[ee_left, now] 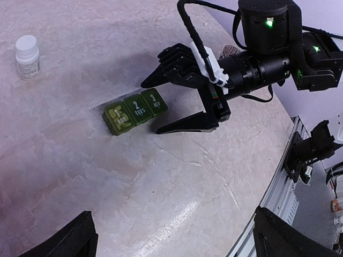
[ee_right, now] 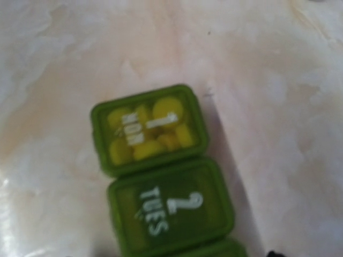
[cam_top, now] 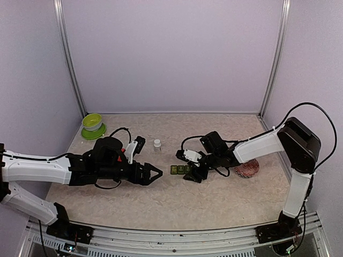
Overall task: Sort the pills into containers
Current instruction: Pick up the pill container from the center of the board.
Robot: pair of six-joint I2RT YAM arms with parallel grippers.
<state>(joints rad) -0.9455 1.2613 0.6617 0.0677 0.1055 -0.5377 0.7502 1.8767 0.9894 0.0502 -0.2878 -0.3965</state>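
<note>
The containers (cam_top: 179, 169) are three joined dark green boxes, marked MON, TUES and WED (ee_left: 135, 111), with lids down. Yellow pills (ee_right: 147, 134) show through the lid of the MON box; the TUES box (ee_right: 171, 211) looks dark inside. My right gripper (ee_left: 151, 107) straddles the WED end of the row, one finger (ee_left: 163, 75) behind it and one finger (ee_left: 185, 123) in front, jaws apart with a gap to the box. In the top view the right gripper (cam_top: 186, 169) sits at the row's right end. My left gripper (cam_top: 154, 174) hovers open just left of the row, holding nothing.
A small white pill bottle (cam_top: 157, 144) stands upright behind the containers, also seen in the left wrist view as the bottle (ee_left: 27, 56). A lime-green bowl (cam_top: 92, 124) sits at the back left. A reddish patterned plate (cam_top: 247, 169) lies under the right arm.
</note>
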